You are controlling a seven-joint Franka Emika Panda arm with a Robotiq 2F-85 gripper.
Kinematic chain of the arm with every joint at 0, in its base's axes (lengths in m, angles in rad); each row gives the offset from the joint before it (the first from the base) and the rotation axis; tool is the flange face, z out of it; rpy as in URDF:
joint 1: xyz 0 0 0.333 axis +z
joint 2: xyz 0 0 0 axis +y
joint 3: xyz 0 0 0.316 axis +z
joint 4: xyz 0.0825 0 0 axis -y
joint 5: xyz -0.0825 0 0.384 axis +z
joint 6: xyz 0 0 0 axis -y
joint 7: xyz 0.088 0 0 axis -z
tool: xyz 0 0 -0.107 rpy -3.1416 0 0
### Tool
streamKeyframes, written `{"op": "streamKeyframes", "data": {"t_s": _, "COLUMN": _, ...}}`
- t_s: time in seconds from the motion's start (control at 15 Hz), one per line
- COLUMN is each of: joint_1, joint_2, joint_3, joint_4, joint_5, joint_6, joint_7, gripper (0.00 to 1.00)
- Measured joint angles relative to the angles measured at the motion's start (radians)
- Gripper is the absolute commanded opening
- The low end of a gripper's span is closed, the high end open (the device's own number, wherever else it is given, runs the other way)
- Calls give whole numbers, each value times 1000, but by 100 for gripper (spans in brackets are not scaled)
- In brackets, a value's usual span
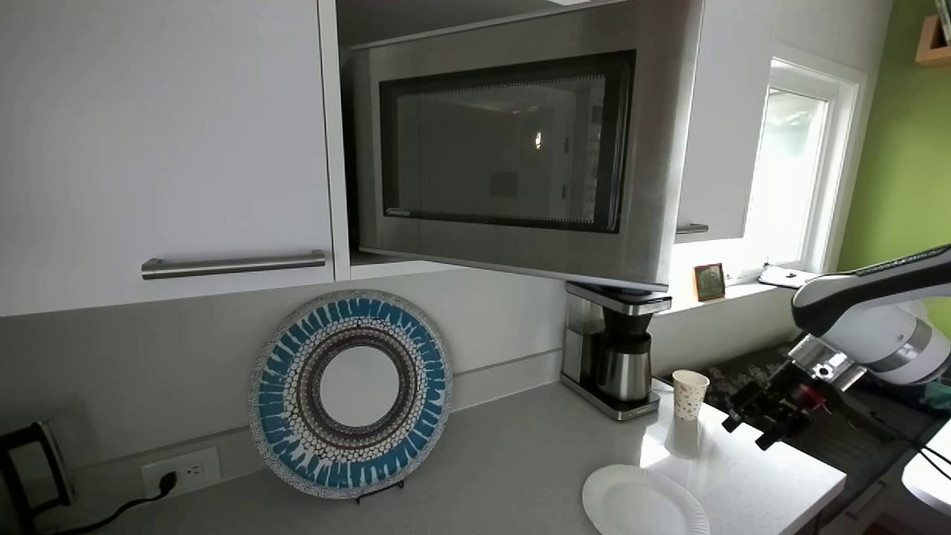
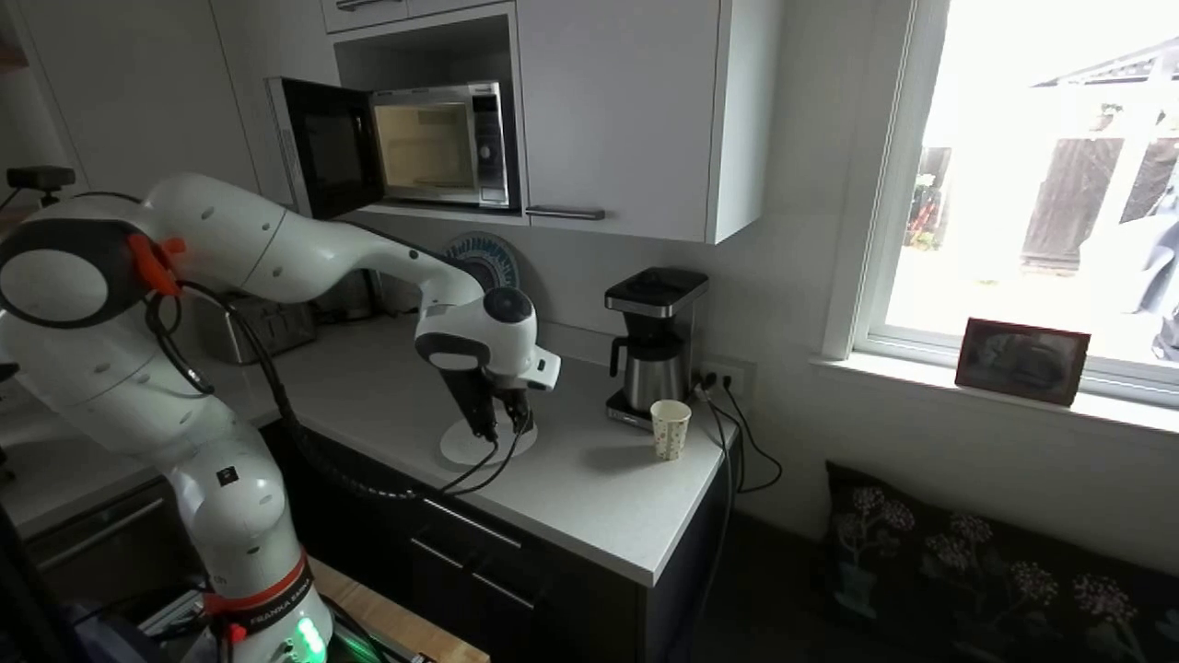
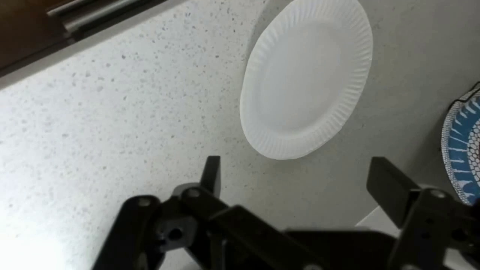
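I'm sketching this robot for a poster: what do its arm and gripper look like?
The arm is white and rounded with black trim, an orange clip, a dark looping cable, and, low down, an orange ring, FRANKA EMIKA lettering and a green light. A silvery collar leads to the black gripper, which has two blunt, blocky fingers.

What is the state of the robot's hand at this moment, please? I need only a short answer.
Hand: open, holding nothing, and not touching the white plate.
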Motion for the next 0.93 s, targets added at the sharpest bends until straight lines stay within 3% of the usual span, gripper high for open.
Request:
{"op": "streamKeyframes", "data": {"t_s": 0.33, "joint_1": 27, "joint_2": -156, "joint_3": 51, "joint_4": 26, "joint_5": -252, "joint_6": -12, "joint_7": 123, "gripper": 100}}
{"op": "streamKeyframes", "data": {"t_s": 0.93, "joint_1": 134, "joint_2": -345, "joint_3": 73, "joint_4": 29, "joint_5": -334, "joint_6": -69, "joint_7": 163, "gripper": 100}}
